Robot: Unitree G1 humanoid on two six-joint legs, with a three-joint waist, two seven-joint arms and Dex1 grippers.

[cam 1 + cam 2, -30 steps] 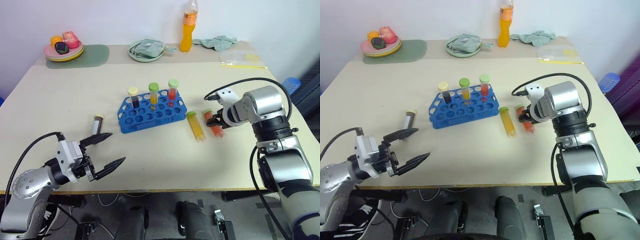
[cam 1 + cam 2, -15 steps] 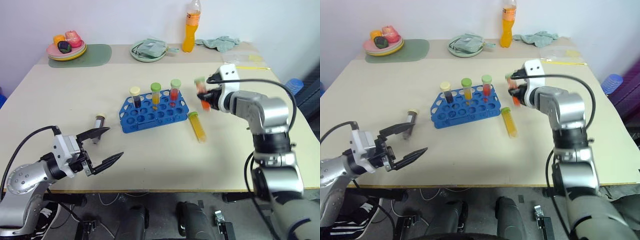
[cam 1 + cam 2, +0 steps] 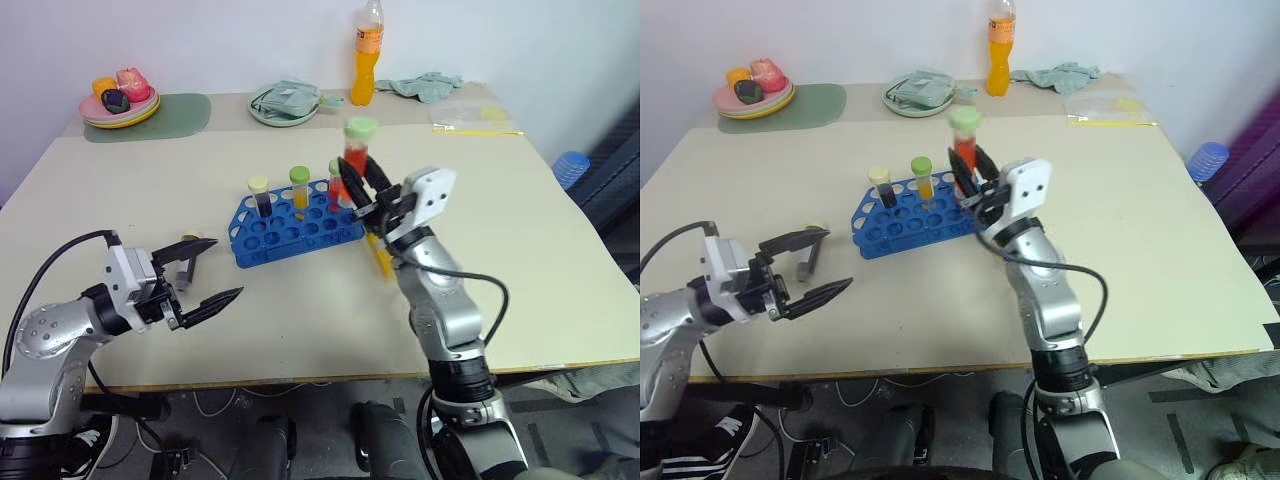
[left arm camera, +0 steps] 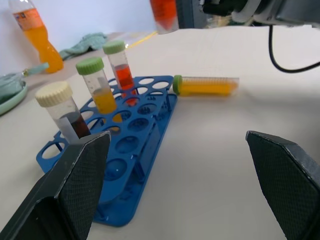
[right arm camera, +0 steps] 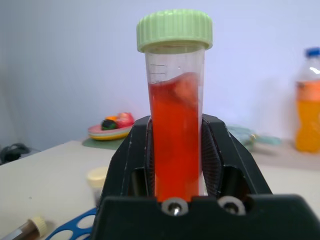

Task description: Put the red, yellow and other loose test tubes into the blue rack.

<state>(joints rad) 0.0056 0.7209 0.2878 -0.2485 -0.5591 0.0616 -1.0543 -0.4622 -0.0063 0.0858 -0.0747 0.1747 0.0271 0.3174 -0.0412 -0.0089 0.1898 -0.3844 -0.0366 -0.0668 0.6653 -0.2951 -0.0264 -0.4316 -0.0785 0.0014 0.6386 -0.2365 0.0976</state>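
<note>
Your right gripper (image 3: 362,190) is clamped on an upright clear plastic test tube of red liquid with a green cap (image 3: 357,150), just above the bright blue plastic rack with round holes (image 3: 295,229), so you likely next lower it into a free hole.

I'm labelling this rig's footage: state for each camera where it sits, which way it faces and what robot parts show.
Head eyes: over the table, facing forward-down; both arms show.
Left wrist: level, facing the blue rack between its open left gripper.
Right wrist: looks along the right gripper, shut on the red tube, cap up.
Shared: rack, orange bottle and lying yellow tube.
</note>
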